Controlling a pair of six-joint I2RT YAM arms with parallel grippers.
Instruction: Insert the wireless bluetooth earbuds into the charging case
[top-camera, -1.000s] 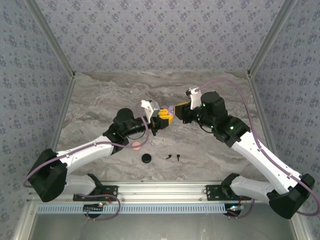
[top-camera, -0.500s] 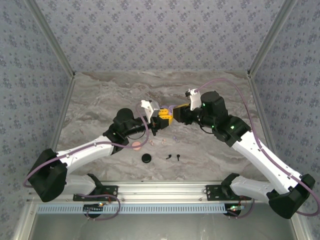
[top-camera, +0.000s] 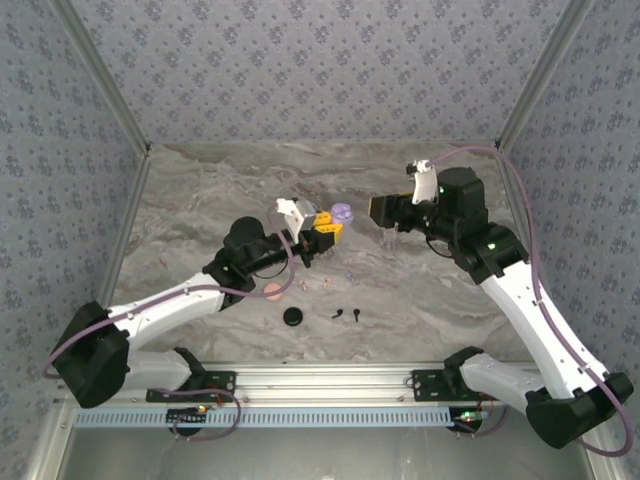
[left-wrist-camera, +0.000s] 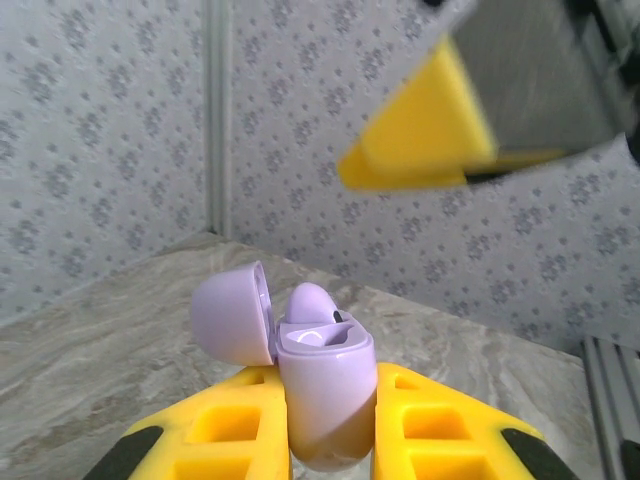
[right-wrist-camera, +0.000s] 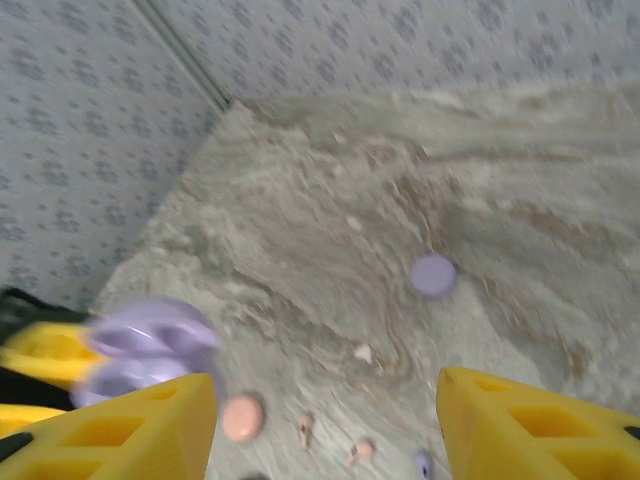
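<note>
Left claw (top-camera: 322, 233) is clamped on an open lilac case (left-wrist-camera: 325, 385), its lid (left-wrist-camera: 235, 312) tipped aside and one lilac earbud (left-wrist-camera: 312, 300) seated inside. On the table (top-camera: 200, 200), nearest the bases lie a black case (top-camera: 292, 317) and black earbuds (top-camera: 340, 315). Next come a pink case (top-camera: 271, 292), pink earbuds (top-camera: 325, 281) and a loose lilac earbud (top-camera: 350, 272). Farther right, the right claw (top-camera: 383, 210) hangs with jaws apart, empty.

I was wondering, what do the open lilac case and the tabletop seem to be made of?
Lilac case: probably moulded plastic with a smooth satin finish. It is evenly coloured and rounded, and it carries soft highlights rather than sharp reflections. Tabletop: looks like marble or a marble-print laminate, judging by the grey-brown veining. The pictures cannot settle which.
</note>
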